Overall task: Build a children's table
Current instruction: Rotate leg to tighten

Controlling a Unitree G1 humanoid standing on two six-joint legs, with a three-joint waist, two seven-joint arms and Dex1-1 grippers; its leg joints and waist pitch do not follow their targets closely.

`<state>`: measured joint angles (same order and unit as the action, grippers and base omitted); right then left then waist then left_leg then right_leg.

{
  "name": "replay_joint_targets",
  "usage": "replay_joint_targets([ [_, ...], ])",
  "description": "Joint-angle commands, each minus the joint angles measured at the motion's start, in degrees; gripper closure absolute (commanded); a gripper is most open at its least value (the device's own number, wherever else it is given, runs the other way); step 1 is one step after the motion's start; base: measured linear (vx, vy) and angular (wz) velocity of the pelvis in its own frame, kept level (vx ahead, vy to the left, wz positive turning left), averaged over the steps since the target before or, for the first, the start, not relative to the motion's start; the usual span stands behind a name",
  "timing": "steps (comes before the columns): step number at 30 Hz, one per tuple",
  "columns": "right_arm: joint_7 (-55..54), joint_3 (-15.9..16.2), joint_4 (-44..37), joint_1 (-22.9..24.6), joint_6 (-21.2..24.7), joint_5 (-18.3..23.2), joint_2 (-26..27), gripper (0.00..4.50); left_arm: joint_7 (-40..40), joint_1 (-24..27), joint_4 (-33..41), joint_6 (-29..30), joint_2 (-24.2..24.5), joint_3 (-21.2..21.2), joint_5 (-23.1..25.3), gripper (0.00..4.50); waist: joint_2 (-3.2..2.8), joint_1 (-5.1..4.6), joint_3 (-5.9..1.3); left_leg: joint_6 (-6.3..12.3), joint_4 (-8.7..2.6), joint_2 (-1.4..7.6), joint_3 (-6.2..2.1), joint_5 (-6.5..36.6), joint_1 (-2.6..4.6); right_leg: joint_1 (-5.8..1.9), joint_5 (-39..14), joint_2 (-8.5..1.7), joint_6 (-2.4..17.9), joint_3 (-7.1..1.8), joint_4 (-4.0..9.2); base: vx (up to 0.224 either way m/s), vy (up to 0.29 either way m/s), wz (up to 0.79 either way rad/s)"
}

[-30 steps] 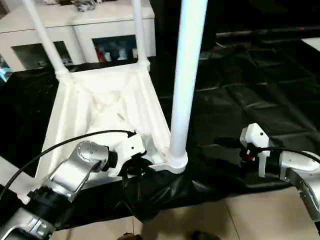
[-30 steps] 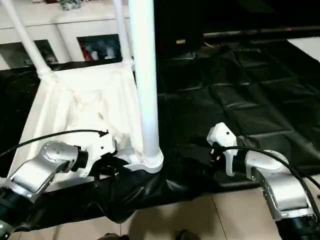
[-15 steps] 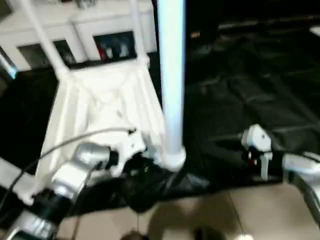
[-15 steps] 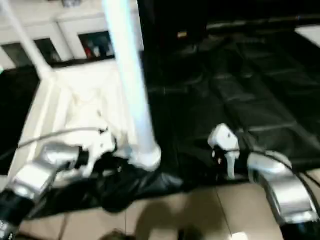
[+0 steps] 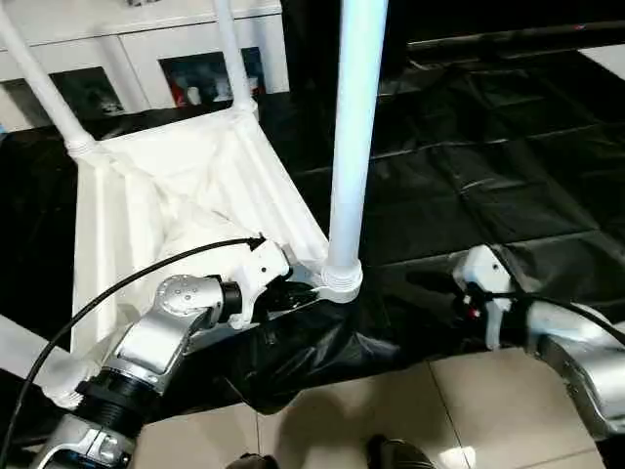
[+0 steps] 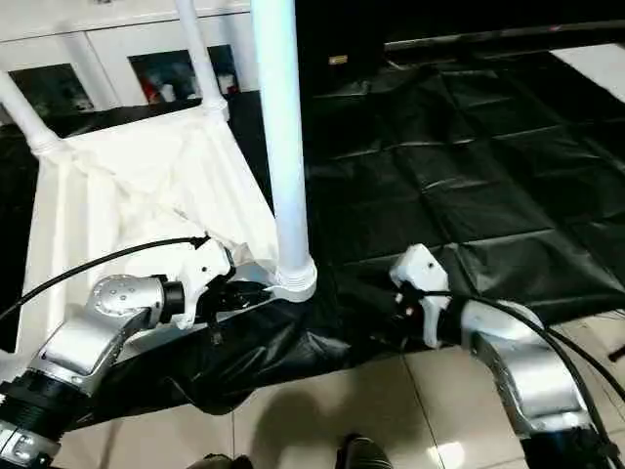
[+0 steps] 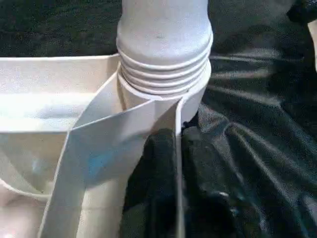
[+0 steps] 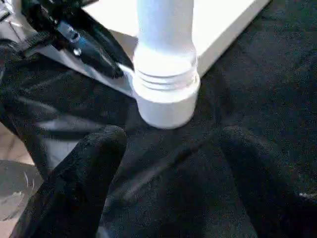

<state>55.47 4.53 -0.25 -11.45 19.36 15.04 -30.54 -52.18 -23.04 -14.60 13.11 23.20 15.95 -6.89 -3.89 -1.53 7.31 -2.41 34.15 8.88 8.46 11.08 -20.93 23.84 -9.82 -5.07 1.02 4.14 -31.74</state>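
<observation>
The children's table (image 5: 176,186) lies upside down on the black cloth, its ribbed underside facing up. Four white legs stand in its corner sockets, and the nearest leg (image 5: 352,127) rises from the near right socket (image 5: 342,278). My left gripper (image 5: 298,291) sits at the table's near rim just left of that socket. In the left wrist view its black fingers (image 7: 158,163) are shut on the thin rim wall. My right gripper (image 6: 376,293) hovers low over the cloth to the right of the socket. Its fingers (image 8: 84,168) are spread open and point at the leg's base, holding nothing.
A white glass-door cabinet (image 5: 146,39) stands behind the table. The black cloth (image 5: 488,147) stretches away to the right and back. Its crumpled front edge hangs over the tiled floor (image 5: 430,391). A black cable (image 5: 117,283) loops over my left forearm.
The camera has shifted and tilted, so the whole scene sits differently. My left gripper stays at the rim by the corner socket. My right gripper stays open beside the leg's base.
</observation>
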Motion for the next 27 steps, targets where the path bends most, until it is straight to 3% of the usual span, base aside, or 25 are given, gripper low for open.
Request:
replay_joint_targets([
  [1, 0.1, 0.6, 0.8, -0.6, -0.9, -0.7, 0.2, 0.82, 1.0, 0.7, -1.9, -0.1, 1.2, -0.9, 1.8, 3.58, 1.61, 0.25, -4.02, 4.67, -4.62, 2.73, -1.02, 20.5, 0.57, -2.57, -33.0, -2.93, 5.0, -1.28, 5.14, 0.000, 0.000, 0.00],
  [3, 0.5, 0.8, 1.1, -0.8, -0.9, -0.4, 0.3, 0.82, 0.1, 1.5, -0.9, 0.9, 2.0, -1.0, 1.6, 3.58, 2.54, 0.50, -3.97, 4.33, -4.71, 2.88, -0.88, 20.6, 0.57, -2.58, -33.0, -3.26, 5.7, -1.54, 4.94, 0.000, 0.000, 0.00],
  [7, 1.5, 1.2, 1.0, -0.9, -1.2, -0.1, -0.1, 0.82, 0.7, 2.5, 0.5, 1.6, 2.8, -1.4, 1.5, 3.58, 1.54, 0.71, -4.20, 3.45, -4.97, 3.16, -1.00, 21.9, 0.70, -2.87, -30.1, -3.23, 6.8, -1.70, 4.41, 0.000, 0.000, 0.00],
  [8, 1.6, 1.2, 1.5, -1.2, -1.6, -0.1, -0.2, 0.82, 0.7, 2.6, 0.3, 1.7, 2.9, -1.7, 1.2, 3.58, 1.53, 0.65, -3.92, 3.27, -5.02, 3.13, -0.87, 22.5, 0.73, -2.67, -29.1, -3.17, 7.3, -1.80, 4.52, 0.000, 0.000, 0.00],
  [9, 1.4, 1.2, 1.8, -1.4, -1.7, -0.4, -0.3, 0.82, 0.5, 2.7, 0.2, 1.9, 3.0, -1.7, 1.0, 3.58, 2.12, 0.60, -4.07, 3.48, -4.97, 2.98, -0.75, 21.9, 0.52, -2.91, -28.5, -3.16, 7.6, -1.90, 4.42, 0.000, 0.000, 0.00],
  [10, 1.4, 1.1, 1.9, -1.4, -1.8, -0.4, -0.4, 0.82, 0.0, 2.8, 0.4, 2.4, 3.3, -1.4, 0.9, 3.58, 2.33, 0.68, -4.26, 3.60, -4.90, 2.94, -0.74, 21.4, 0.50, -3.05, -28.5, -3.21, 7.8, -1.91, 4.26, 0.000, 0.000, 0.00],
  [12, 1.6, 0.9, 1.9, -1.4, -1.8, -0.1, -0.5, 0.82, -0.6, 3.0, 0.9, 2.9, 3.5, -1.0, 0.8, 3.84, 1.77, 0.95, -4.38, 3.76, -4.77, 2.95, -0.73, 20.2, 0.55, -3.17, -28.8, -3.34, 8.1, -2.01, 4.14, 0.000, 0.000, 0.00],
  [14, 1.6, 1.1, 2.2, -1.6, -2.2, -0.3, -0.4, 0.82, -0.6, 3.1, 0.8, 2.8, 3.6, -1.0, 0.8, 3.93, 2.10, 0.89, -4.28, 3.82, -4.77, 2.94, -0.65, 20.1, 0.50, -3.11, -28.8, -3.27, 8.2, -2.05, 4.18, 0.000, 0.000, 0.00],
  [15, 1.6, 1.3, 2.8, -1.8, -2.8, -0.9, -0.2, 0.82, -0.6, 3.2, 0.5, 2.8, 3.8, -1.0, 1.0, 3.93, 1.71, 0.76, -4.10, 3.67, -4.69, 2.80, -0.48, 21.1, 0.79, -2.89, -29.9, -3.12, 8.0, -1.97, 4.55, 0.000, 0.000, 0.00],
  [18, 1.2, 1.3, 2.9, -2.1, -3.0, -0.8, 0.4, 0.82, -1.1, 3.1, -0.1, 2.8, 4.4, -0.7, 1.5, 4.31, 1.63, 0.83, -4.52, 3.42, -4.53, 2.65, -0.58, 21.5, 1.04, -3.09, -31.2, -3.03, 7.5, -1.71, 4.52, 0.000, 0.000, 0.00],
  [19, 1.0, 1.4, 2.9, -2.2, -2.9, -0.8, 0.7, 0.82, -1.4, 3.0, -0.3, 2.9, 4.9, -0.5, 1.8, 4.31, 1.17, 0.93, -4.74, 3.32, -4.47, 2.70, -0.61, 21.8, 1.34, -3.04, -31.6, -3.06, 7.5, -1.68, 4.52, 0.000, 0.000, 0.00],
  [21, 0.9, 1.6, 3.2, -2.7, -3.3, -0.8, 1.1, 0.82, -2.0, 2.6, -1.3, 2.2, 5.8, 0.0, 2.6, 4.45, 1.00, 0.83, -4.75, 3.07, -4.54, 2.72, -0.72, 22.6, 1.32, -3.10, -31.5, -2.97, 7.3, -1.48, 4.58, 0.000, 0.000, 0.00],
  [22, 1.4, 1.7, 3.9, -3.6, -3.7, -0.6, 1.1, 0.82, -2.4, 1.9, -1.9, 2.6, 6.1, -0.3, 2.4, 4.45, 1.30, 0.78, -5.02, 3.04, -4.56, 2.75, -0.77, 22.5, 1.11, -3.34, -31.0, -3.00, 7.4, -1.40, 4.46, 0.000, 0.000, 0.00],
  [24, 1.6, 1.7, 4.8, -4.4, -4.0, -0.6, 1.2, 0.82, -2.6, 1.2, -2.6, 2.7, 6.2, -0.5, 2.3, 4.45, 1.09, 0.74, -4.80, 2.87, -4.62, 2.73, -0.85, 23.1, 1.15, -3.25, -31.6, -2.98, 7.2, -1.28, 4.52, 0.000, 0.000, 0.00],
  [27, 1.2, 1.9, 8.0, -6.2, -4.7, -1.1, 2.2, 0.82, -3.5, 0.0, -4.8, 1.8, 6.6, 0.3, 3.3, 4.45, 1.29, 0.63, -4.87, 2.75, -4.17, 2.36, -0.72, 23.4, 1.57, -3.01, -34.4, -3.01, 6.1, -0.96, 5.07, 0.000, 0.000, 0.00],
])
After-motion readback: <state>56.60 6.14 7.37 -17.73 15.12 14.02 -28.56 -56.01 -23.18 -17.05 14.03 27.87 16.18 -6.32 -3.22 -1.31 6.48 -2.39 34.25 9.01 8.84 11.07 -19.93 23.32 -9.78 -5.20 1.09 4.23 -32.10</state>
